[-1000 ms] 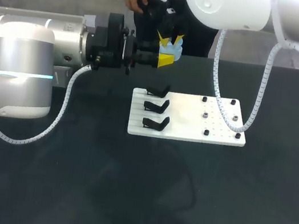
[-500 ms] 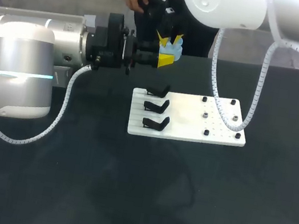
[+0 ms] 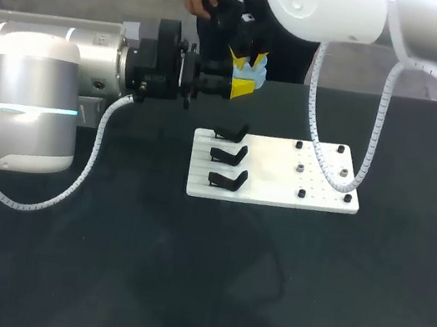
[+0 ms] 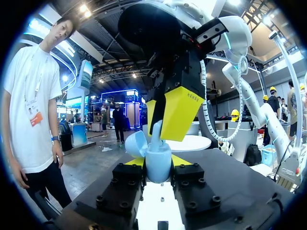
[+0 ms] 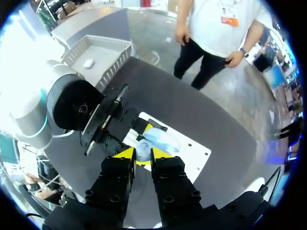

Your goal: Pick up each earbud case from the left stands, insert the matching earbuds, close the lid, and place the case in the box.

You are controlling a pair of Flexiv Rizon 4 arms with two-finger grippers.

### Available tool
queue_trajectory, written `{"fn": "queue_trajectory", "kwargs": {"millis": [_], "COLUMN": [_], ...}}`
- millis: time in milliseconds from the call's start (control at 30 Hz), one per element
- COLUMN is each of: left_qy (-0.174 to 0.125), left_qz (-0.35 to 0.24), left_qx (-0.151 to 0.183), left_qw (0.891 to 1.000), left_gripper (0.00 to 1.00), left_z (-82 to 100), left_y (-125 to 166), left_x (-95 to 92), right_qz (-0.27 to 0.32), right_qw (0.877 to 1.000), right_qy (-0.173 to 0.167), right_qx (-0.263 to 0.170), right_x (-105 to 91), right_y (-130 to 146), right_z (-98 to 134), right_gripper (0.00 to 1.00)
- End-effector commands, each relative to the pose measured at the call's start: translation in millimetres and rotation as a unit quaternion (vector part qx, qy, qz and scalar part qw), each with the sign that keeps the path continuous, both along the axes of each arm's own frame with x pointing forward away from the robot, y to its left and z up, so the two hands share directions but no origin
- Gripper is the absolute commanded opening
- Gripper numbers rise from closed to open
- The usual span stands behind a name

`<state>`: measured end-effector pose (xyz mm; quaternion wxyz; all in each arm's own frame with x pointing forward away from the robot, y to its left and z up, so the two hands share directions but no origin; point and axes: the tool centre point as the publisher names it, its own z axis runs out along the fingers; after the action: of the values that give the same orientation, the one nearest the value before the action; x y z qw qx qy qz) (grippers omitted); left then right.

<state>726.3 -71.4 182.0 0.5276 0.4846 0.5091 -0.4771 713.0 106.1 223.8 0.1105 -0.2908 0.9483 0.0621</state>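
upper middle of frame: left pincer [image 3: 246,84] clamps the open blue case [image 4: 157,164], right pincer [image 5: 139,154] nips an earbud [image 4: 156,128] over it; stands [image 3: 228,156] bare, lid and box pending.

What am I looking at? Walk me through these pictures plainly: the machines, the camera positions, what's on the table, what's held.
These are two robot arms at a black table. The head view looks down from above and behind them. Each round picture comes from a camera on one arm's wrist. The left gripper holds a light blue earbud case, lid open, above the table. The right gripper hangs just over the case. On the table lies a white board with three empty black stands and some small pegs. A grey box sits past the left arm.
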Motion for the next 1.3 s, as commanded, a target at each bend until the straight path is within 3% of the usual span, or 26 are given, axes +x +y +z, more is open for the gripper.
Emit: {"fn": "queue_trajectory", "kwargs": {"millis": [33, 967, 1200, 1300], "left_qy": [-0.001, -0.001, -0.001, -0.001], "left_qz": [0.003, 0.003, 0.003, 0.003], "left_qx": [0.000, 0.000, 0.000, 0.000], "left_qw": [1.000, 1.000, 1.000, 1.000], "left_gripper": [0.00, 0.00, 0.00, 0.00], "left_z": [0.1, 0.1, 0.1, 0.1], "left_y": [-0.3, -0.3, -0.3, -0.3], "left_x": [-1.1, -1.1, -1.1, -1.1], "right_qz": [0.001, 0.017, 0.015, 0.014], "right_qw": [1.000, 0.999, 0.999, 0.999], "right_qy": [0.004, 0.006, 0.007, 0.006], "right_qx": [-0.002, -0.030, -0.030, -0.031], "right_x": [3.8, 3.3, 2.4, 2.2], "right_y": [1.5, 0.6, 0.4, 0.4], "right_z": [-0.5, -3.9, -4.8, -4.9], "right_gripper": [0.00, 0.00, 0.21, 0.25]}}
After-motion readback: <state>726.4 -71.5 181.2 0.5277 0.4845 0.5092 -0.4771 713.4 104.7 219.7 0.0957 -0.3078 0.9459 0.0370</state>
